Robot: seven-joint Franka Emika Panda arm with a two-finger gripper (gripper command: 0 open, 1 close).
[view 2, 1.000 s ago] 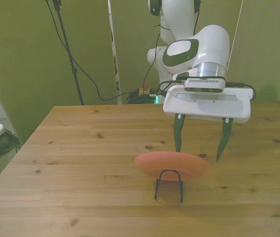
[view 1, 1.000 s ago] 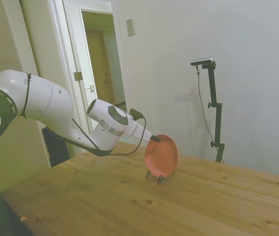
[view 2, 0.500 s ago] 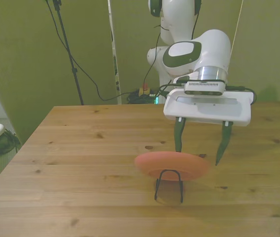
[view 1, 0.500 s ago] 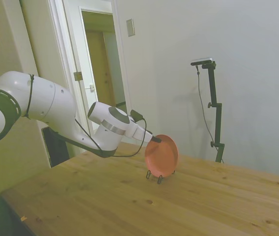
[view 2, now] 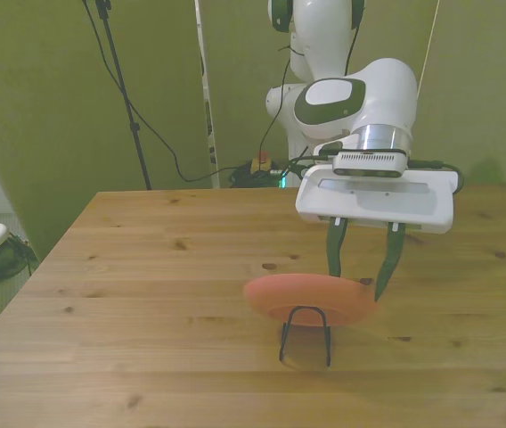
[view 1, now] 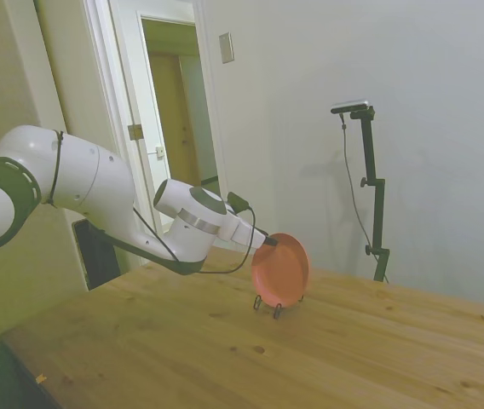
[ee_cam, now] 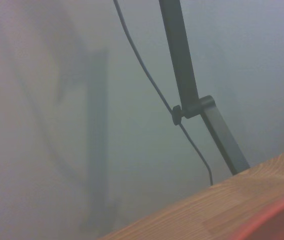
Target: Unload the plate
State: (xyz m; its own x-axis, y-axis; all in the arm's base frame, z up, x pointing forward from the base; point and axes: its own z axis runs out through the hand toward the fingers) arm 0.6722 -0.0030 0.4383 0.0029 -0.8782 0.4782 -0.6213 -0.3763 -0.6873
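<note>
Plate (view 1: 280,270) position: standing on edge in a thin dark wire stand (view 2: 306,334) on the wooden table (view 1: 225,358). In the side view the plate leans back slightly, its salmon-pink face turned toward the camera and its rim raised all round. In the front view it appears nearly edge-on, as a flat pink oval (view 2: 309,299) with the loop of the wire stand crossing its lower part. The feet of the stand rest on the table (view 2: 146,294) just below the plate.

Tool (view 2: 359,282) position: at the upper rim of the plate, on the front view's right half of it. The fingers (view 2: 333,257) point downward from the white tool body and are spread, with a clear gap between the two tips. Both tips reach the level of the plate's top edge. One finger ends close to the rim near the plate's middle; the other ends at the rim's right end in the front view. Whether either tip touches the plate cannot be told from these views.

In the side view the tool (view 1: 269,242) meets the plate at its upper rim on the arm's side, with the white arm (view 1: 97,192) reaching in low over the table.

Wrist view: out of focus. A curved pink edge of the plate (ee_cam: 277,222) shows in one corner against a strip of table (ee_cam: 222,205) and a grey wall (ee_cam: 57,100).
</note>
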